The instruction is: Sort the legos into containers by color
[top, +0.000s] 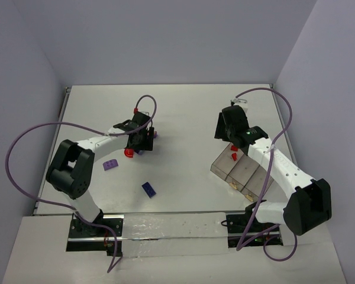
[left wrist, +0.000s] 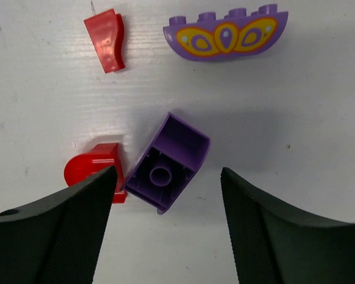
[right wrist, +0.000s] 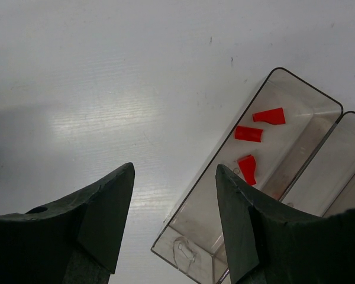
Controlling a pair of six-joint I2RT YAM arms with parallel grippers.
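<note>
Early stage: three red pieces point(right wrist: 248, 134) are sorted into the far compartment of the tray point(right wrist: 183, 236); nothing coloured is seen in the other two. Left loose on the worktop point(top: 183, 118): red half-disc point(left wrist: 86, 168), red wedge point(left wrist: 106, 40), printed purple brick point(left wrist: 226, 35), dark blue brick point(top: 148, 189). Left fingers point(left wrist: 89, 201) are spread wide astride an overturned purple brick point(left wrist: 165, 171), not gripped. Right fingers point(right wrist: 106, 201) are held open, empty, beside the tray's far end.

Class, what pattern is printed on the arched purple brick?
The arched purple brick carries yellow wing-like shapes with orange and purple centres; left wrist view shows it best.
</note>
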